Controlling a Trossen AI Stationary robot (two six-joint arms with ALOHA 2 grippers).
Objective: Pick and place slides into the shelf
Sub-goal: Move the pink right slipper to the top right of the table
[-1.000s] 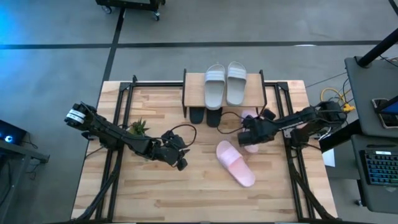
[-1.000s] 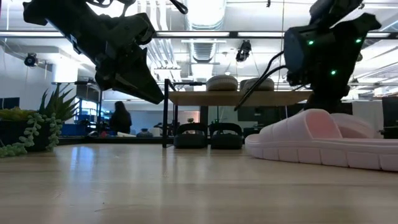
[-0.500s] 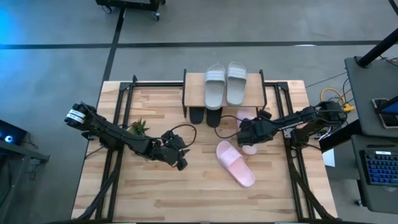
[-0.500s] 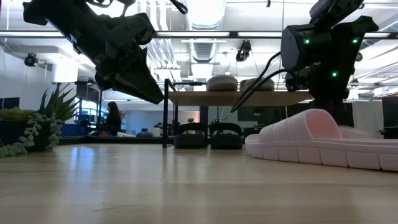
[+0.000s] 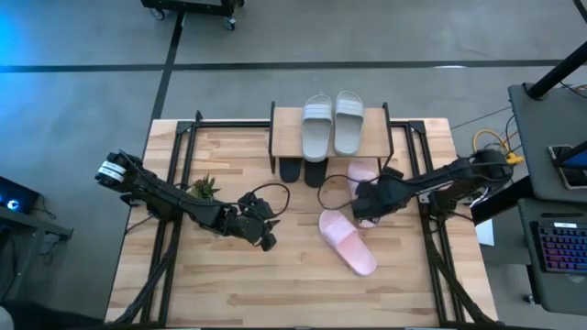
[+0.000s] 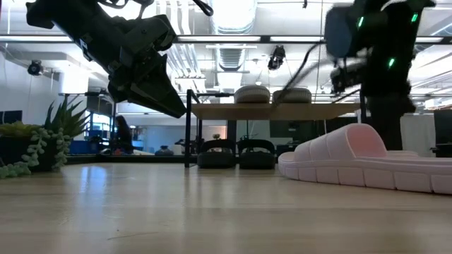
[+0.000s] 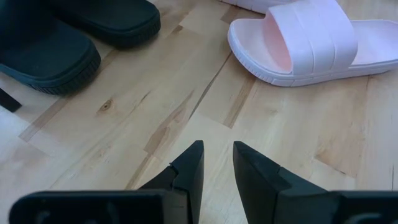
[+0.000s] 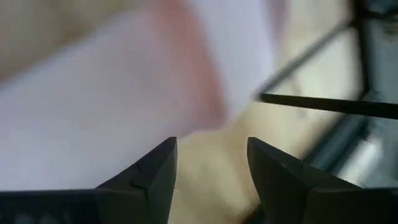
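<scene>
Pink slide [image 5: 363,171] just beneath parted, empty right gripper [image 5: 364,203] beside shelf [image 5: 286,134], likely just released for shelving; second pink slide [image 5: 347,241] near; left gripper [image 5: 266,240] narrowly parted, empty, waiting well apart.

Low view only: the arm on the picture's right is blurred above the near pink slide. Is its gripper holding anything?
Observer: No. The right wrist view shows the right gripper open, with nothing between its fingers.
Operator: Where is the other pink slide?
Observer: In the high view the second pink slide shows at the front edge of the shelf, right of the black slides, next to the right gripper.
</scene>
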